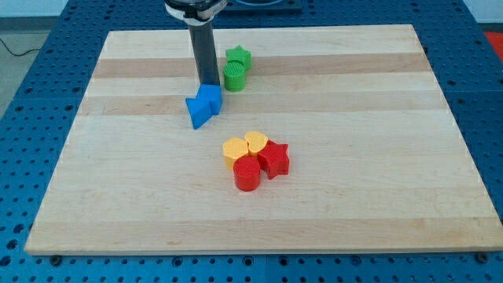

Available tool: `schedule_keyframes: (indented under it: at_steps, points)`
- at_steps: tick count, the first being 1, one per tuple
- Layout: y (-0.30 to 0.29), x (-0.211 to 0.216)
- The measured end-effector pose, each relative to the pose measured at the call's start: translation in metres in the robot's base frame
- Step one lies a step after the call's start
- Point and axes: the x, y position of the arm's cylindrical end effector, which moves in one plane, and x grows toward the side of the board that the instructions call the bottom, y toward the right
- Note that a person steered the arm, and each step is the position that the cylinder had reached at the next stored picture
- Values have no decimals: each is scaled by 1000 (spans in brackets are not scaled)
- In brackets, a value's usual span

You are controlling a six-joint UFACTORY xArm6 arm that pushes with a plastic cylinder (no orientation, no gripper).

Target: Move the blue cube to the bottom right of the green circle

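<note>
Blue cube (pixel 210 97) is seen touching a blue triangular block (pixel 199 112), below-left of the green circle (pixel 234 76). My tip (pixel 207 82) is pressed against the cube's upper edge; nothing is gripped.

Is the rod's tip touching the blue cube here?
Touching, it seems: the camera view shows my tip meeting the blue cube's top edge, no board visible between them.

A green star (pixel 238 56), blue triangular block (pixel 197 112), and clustered yellow (pixel 235 148) (pixel 256 142) and red blocks (pixel 247 174) (pixel 274 159) sit on the wooden board (pixel 377 157).
</note>
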Motion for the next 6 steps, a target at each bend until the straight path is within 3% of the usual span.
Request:
schedule_keyframes:
  at_steps: [2,4,6]
  points:
    - [-32,-19]
    - [-84,26]
    - [-39,32]
